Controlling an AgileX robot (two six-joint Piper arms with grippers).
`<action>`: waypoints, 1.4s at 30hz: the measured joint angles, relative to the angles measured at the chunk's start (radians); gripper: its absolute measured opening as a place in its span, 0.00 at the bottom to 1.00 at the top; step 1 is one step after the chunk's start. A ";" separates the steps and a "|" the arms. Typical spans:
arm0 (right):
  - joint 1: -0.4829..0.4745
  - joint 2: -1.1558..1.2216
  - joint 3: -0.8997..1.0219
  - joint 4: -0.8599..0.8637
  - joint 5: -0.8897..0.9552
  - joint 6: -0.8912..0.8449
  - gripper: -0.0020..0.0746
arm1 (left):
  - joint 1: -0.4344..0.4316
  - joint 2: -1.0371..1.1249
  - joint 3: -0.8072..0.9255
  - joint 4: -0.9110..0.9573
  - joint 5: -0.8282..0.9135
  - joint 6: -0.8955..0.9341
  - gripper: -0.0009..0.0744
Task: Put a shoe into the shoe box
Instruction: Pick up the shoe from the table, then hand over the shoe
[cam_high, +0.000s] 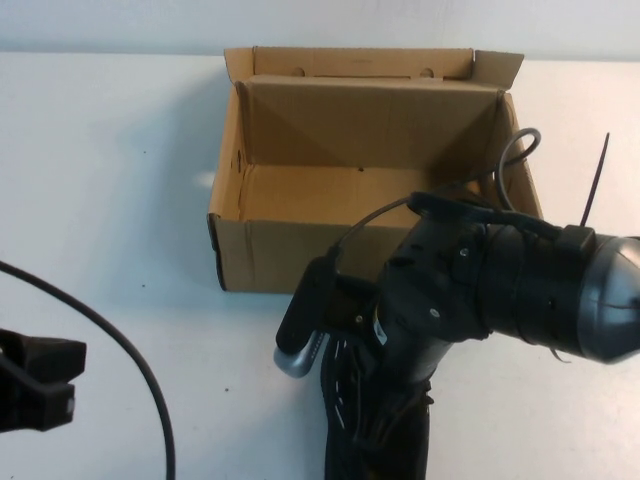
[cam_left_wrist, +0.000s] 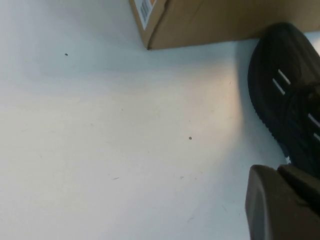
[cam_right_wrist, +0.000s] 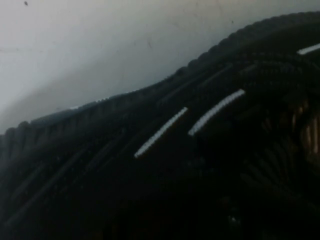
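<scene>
White and bare apart from a few specks, the worktop (cam_high: 120, 200) carried the shoe box (cam_high: 370, 180) toward its far side, lid flap folded back and its brown inside open to the high view. Just in front of the box's near wall lay the shoe (cam_high: 375, 430), black, with short white dash marks on its side and a ridged sole edge; it sat on the worktop outside the box, close up against the box with no gap showing in the left wrist view. The right gripper (cam_high: 345, 385) was down over the shoe, its bulky wrist covering most of the shoe from above, and the right wrist view was filled at close range by the shoe's dark side and sole; its jaws were nearly shut and still closing on the shoe. A thin black cable (cam_high: 140, 370) curved over the worktop on the left. The left gripper (cam_high: 35, 385) was raised well above the worktop at the near left edge, well apart from the shoe and the box, its jaws together and holding nothing.
</scene>
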 joint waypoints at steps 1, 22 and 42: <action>0.000 0.000 0.000 0.000 0.002 0.000 0.09 | 0.000 0.000 0.000 0.000 0.005 0.020 0.01; 0.000 0.000 -0.334 0.142 0.272 0.034 0.04 | 0.000 0.000 0.000 -0.026 0.077 0.171 0.07; -0.002 0.028 -0.637 0.104 0.348 0.275 0.04 | 0.000 -0.153 0.000 -0.407 0.043 0.746 0.80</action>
